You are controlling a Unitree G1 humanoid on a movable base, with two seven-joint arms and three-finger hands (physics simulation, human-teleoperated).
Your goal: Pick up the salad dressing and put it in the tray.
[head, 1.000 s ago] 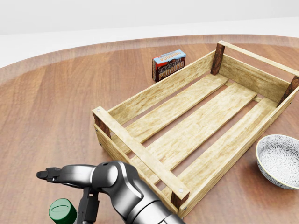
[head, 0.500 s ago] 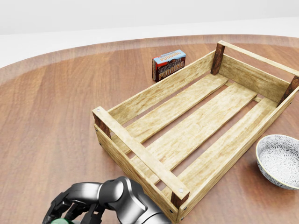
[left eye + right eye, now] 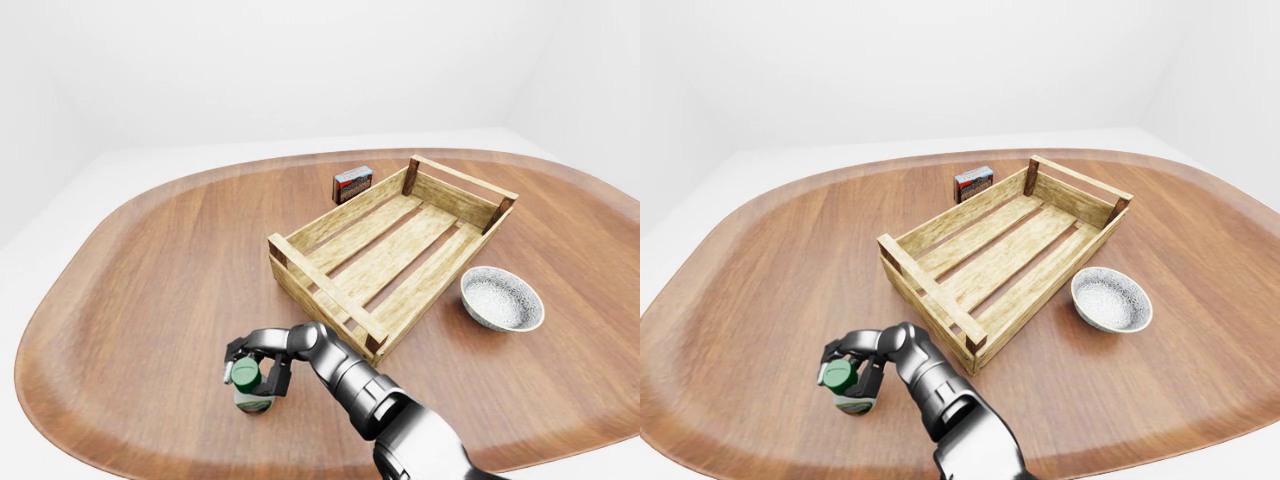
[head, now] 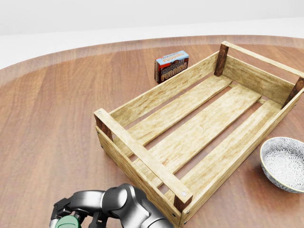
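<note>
The grip is taken high on the bottle (image 3: pixel 252 392), about the green cap and neck rather than the body. If the bottle is lifted from such a hold, it may be expected to swing or slip between the fingers, and it could be dropped on the table (image 3: pixel 150 280). The near end wall of the tray (image 3: pixel 322 290) lies between the bottle and the slatted floor. If the bottle is carried too low, its base could be knocked against that wall and the bottle pulled from the hand. The arm is also stretched across toward the left of the eye views, so little reach may be left for correction.

The right hand (image 3: pixel 262 350) is seen narrowly closed, its dark fingers (image 3: pixel 283 374) curled round the cap on both sides and apparently touching it. How firmly the neck is pinched cannot be told. The bottle is stood upright on the table, well apart from the tray, at the lower left of the eye views. Nothing is held in the tray. The left hand is not shown.
</note>
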